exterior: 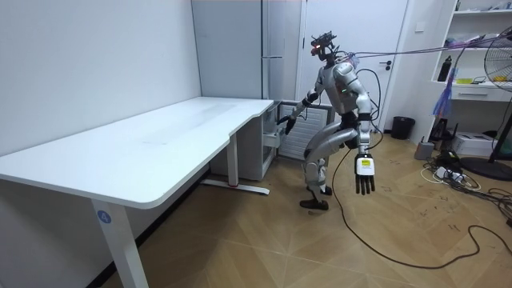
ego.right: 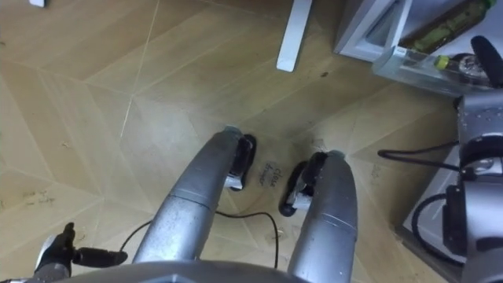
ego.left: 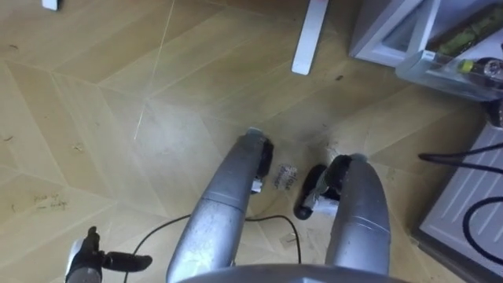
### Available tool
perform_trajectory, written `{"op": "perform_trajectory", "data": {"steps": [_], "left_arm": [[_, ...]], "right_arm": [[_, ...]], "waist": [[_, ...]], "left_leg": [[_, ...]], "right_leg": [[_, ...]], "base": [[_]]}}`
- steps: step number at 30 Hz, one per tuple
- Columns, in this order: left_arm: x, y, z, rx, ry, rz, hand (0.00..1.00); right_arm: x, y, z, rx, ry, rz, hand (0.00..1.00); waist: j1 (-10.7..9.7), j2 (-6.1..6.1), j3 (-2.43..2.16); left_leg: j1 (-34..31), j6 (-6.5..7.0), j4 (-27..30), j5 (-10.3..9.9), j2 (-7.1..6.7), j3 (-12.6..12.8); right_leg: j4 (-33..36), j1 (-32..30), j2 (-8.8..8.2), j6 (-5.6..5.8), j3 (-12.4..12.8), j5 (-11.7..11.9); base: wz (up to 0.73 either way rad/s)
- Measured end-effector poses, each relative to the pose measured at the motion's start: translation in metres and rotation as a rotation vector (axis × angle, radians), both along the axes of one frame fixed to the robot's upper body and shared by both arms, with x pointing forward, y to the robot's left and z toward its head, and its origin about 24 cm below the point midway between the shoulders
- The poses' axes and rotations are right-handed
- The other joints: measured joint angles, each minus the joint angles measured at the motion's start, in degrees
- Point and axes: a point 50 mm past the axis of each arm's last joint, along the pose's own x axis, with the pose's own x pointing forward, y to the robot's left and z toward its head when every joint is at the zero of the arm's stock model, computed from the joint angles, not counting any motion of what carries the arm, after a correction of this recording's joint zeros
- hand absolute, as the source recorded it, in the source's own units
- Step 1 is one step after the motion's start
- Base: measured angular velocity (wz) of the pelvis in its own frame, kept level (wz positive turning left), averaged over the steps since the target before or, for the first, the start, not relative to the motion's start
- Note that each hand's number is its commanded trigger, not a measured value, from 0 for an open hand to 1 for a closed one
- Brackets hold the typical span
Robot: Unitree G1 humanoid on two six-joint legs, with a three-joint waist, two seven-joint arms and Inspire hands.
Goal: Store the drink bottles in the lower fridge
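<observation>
At the desk's (exterior: 160, 144) far end, beside the grey fridge (exterior: 282, 48), the robot stands on the wood floor (ego.left: 118, 118) with knees bent and trunk leaning forward.

Right hand (exterior: 285, 121): reached out toward the fridge's lower part. In the right eye view its arm comes in along the right edge, with a dark part just beside the tray. Its fingers are apart.

Left hand (exterior: 364, 173): hangs at the robot's side on a straight arm, well apart from the fridge. Its fingers are straight, point down and hold nothing. The eye views place it at the lower left, above the floor.

Drinks (ego.right: 449, 22): they lie in a clear tray (ego.left: 436, 72) at the upper right of the eye views, next to a white-framed fridge part. One bottle is green and lies on its side; another bears a yellow cap (ego.left: 467, 67). Whether the tray belongs to the lower compartment cannot be told.

Desk foot (ego.left: 310, 35): white, flat on the floor, ahead of the robot's feet and to the left of the tray.

On the room view's right stand a fan (exterior: 500, 80) and white shelves (exterior: 480, 48), well apart from the robot.
</observation>
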Motion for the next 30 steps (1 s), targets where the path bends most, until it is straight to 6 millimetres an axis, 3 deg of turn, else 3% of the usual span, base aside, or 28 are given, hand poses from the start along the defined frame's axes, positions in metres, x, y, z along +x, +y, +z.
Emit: {"op": "perform_trajectory", "data": {"steps": [9,19,30], "left_arm": [[0.006,0.003,0.006,0.023,-0.070,-0.020,0.00],[-0.015,0.006,0.007,0.031,-0.021,-0.018,0.00],[-0.001,0.004,0.014,0.026,-0.077,-0.069,0.00]], "right_arm": [[0.013,0.006,0.025,0.044,-0.114,-0.048,0.00],[0.023,0.014,0.044,0.029,-0.217,-0.015,0.00],[0.029,0.022,0.048,0.035,-0.260,0.036,0.00]], "waist": [[0.3,0.43,0.01],[0.7,0.64,-0.03],[0.9,0.60,0.00]], "left_leg": [[0.6,-0.99,0.5,-0.5,0.21,0.1],[0.3,-3.10,3.5,-2.2,1.06,-0.8],[0.3,-4.41,5.5,-3.1,2.14,-1.7]], "right_leg": [[1.7,0.0,0.11,-1.26,0.3,-1.3],[4.7,0.0,0.19,-4.23,-0.9,-3.2],[5.6,0.6,1.38,-5.75,-2.1,-3.6]], "base": [[0.00],[0.01],[-0.03]]}}
